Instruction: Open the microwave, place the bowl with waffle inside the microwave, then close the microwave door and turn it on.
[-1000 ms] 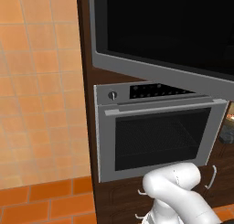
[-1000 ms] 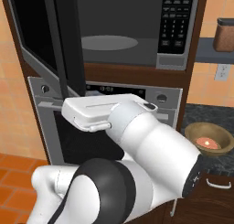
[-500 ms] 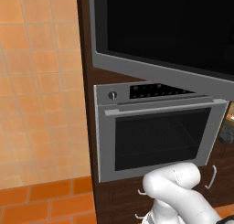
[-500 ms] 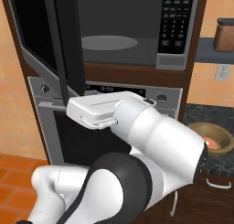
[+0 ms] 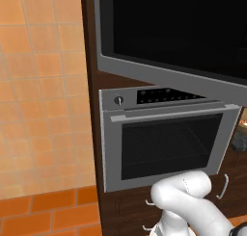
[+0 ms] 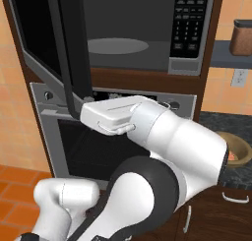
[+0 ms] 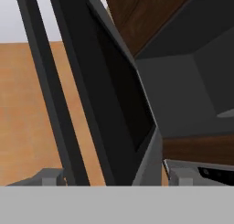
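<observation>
The microwave (image 6: 147,33) stands open, its dark cavity and glass turntable (image 6: 117,45) in sight. The microwave door (image 6: 44,43) is swung out to the left; its black glass front (image 5: 169,32) spans the top of the left base view. My gripper (image 6: 78,106) sits at the lower end of the door's dark vertical handle (image 6: 74,53). In the hand view my gripper (image 7: 116,177) is open, with the handle (image 7: 55,109) rising just inside the left fingertip (image 7: 49,176) and untouched by either pad. The bowl with waffle (image 6: 239,145) rests on the dark counter at right, half hidden by my arm.
The silver oven (image 6: 64,136) with knob and bar handle (image 5: 164,115) sits right under the microwave. The keypad panel (image 6: 189,28) is at the microwave's right. A brown canister (image 6: 242,37) stands on a shelf at far right. Orange tiled wall (image 5: 43,95) lies to the left.
The jaws have spread apart and let go of the door handle. My elbow has swung right and now covers more of the bowl. The door stays open.
</observation>
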